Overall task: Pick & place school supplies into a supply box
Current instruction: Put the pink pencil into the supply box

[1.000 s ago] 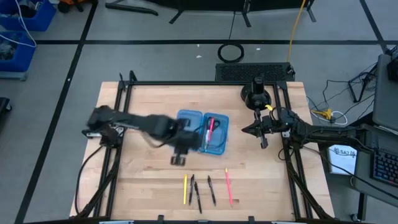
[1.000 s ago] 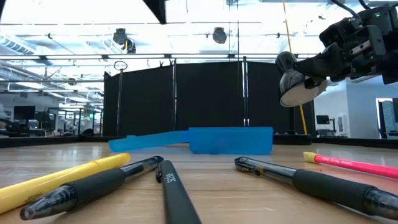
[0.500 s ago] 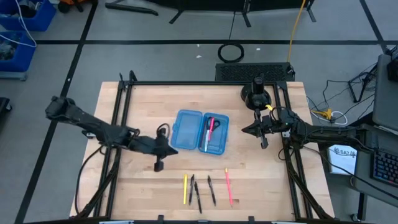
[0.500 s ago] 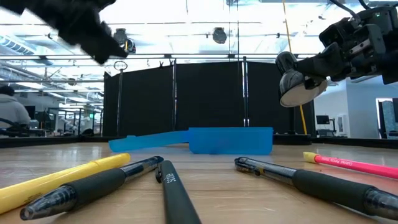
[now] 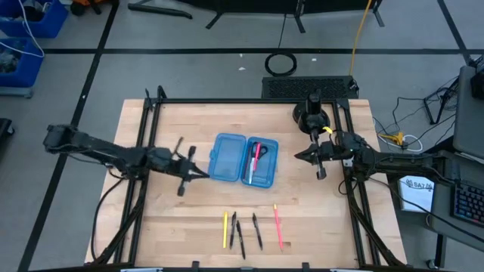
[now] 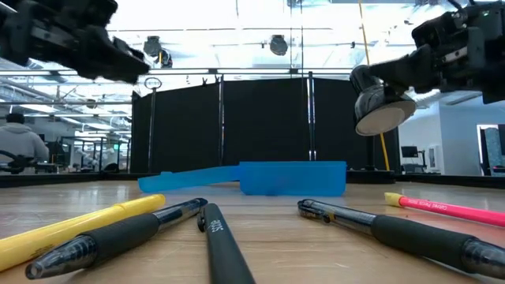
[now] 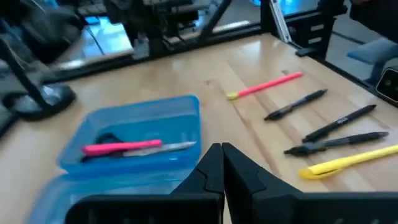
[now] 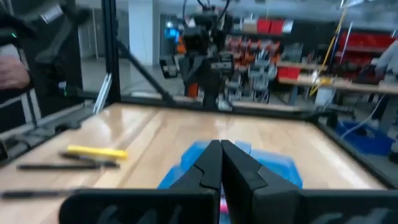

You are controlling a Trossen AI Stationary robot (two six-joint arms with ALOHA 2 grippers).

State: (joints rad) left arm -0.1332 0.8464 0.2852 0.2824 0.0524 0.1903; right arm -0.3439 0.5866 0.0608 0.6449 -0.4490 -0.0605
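Note:
The translucent blue supply box (image 5: 246,159) lies open near the table's middle. Its right half (image 7: 134,134) holds a pink pen (image 7: 121,147) and a pair of scissors. A yellow marker (image 5: 224,229), three black pens (image 5: 240,234) and a pink pen (image 5: 277,225) lie in a row near the table's near edge. My left gripper (image 5: 203,174) is shut and empty just left of the box, above the table (image 7: 222,152). My right gripper (image 5: 299,156) is shut and empty to the right of the box (image 8: 221,152).
A black round stand (image 5: 311,113) sits by the table's far right corner, behind my right arm. Black frame rails run along the table's left and right edges. Bare wood lies between the box and the row of pens (image 6: 237,244).
My left arm has swung away from above the box toward the table's left edge, and its gripper now hangs just left of the box. The box and the row of pens have stayed in place.

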